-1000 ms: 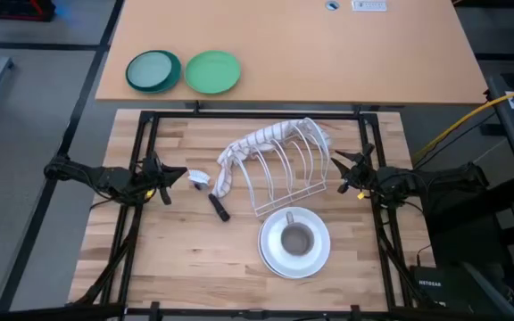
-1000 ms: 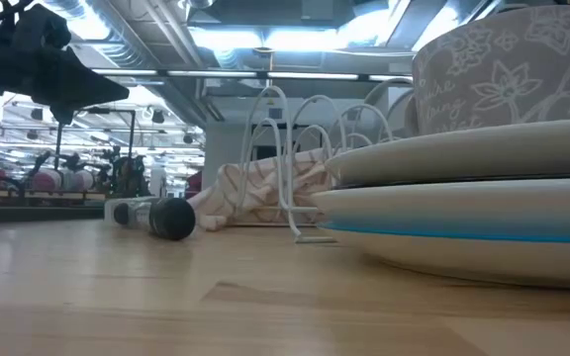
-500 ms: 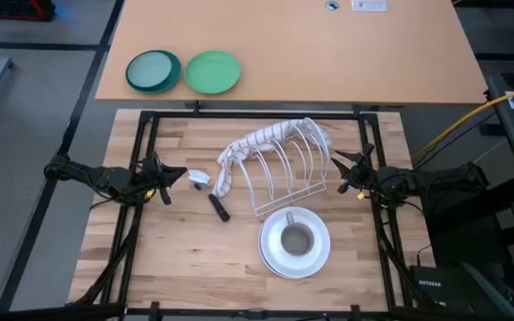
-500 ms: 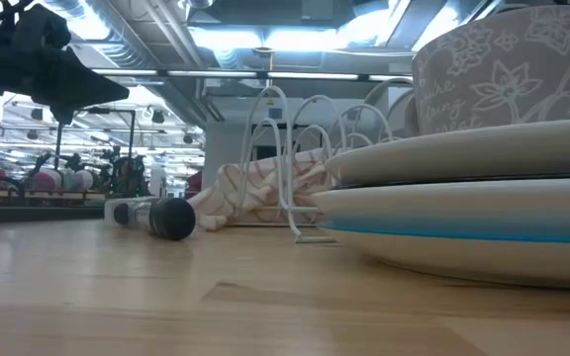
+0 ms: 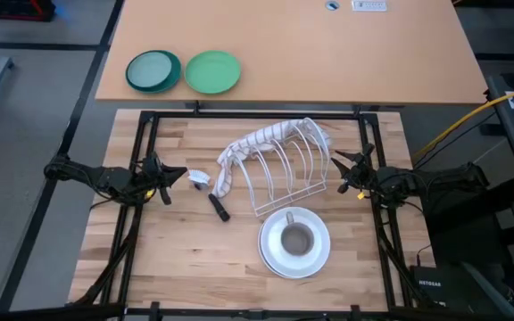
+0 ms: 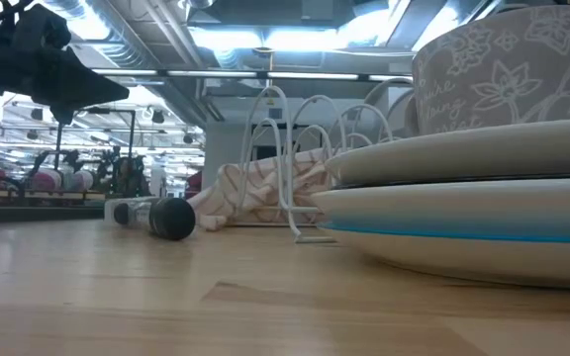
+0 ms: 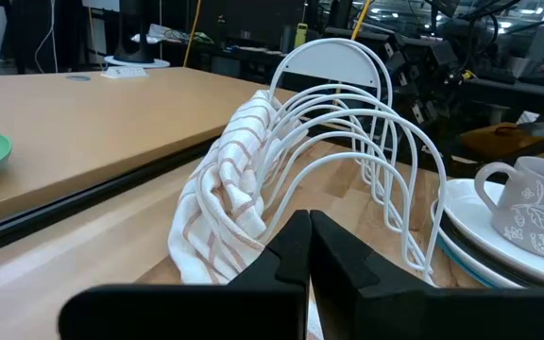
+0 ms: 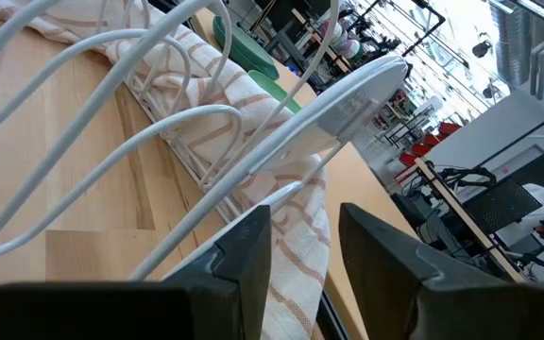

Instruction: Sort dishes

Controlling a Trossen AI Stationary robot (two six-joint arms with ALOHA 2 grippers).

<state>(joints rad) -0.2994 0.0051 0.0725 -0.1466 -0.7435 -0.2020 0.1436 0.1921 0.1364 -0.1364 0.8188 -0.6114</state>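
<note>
Leftmost, over the left edge of the wooden desk [image 5: 150, 259]: left gripper [image 5: 178, 175], raised, jaws pressed fully together, holding nothing. Just right of it, flat on the desk: small white object [image 5: 199, 179] and a dark cylindrical item [image 5: 219, 208]. Farther back, on the lighter rear desk [image 5: 328, 53]: teal plate [image 5: 153, 71] and green plate [image 5: 212, 71], side by side, well apart from the work area. At desk centre: white wire dish rack [image 5: 288, 174], upright, with a striped cloth [image 5: 244, 152] draped along its whole back side and trailing onto the desk. Just in front of the rack, right of centre: stack of plates [image 5: 294, 242], white on top with a light blue edge lower down in the low view, carrying a grey patterned cup [image 5: 296, 239] upright at its middle. Rightmost, beside the rack's right end: right gripper [image 5: 340, 166], raised, jaws parted with a clear gap, gripping nothing.
</note>
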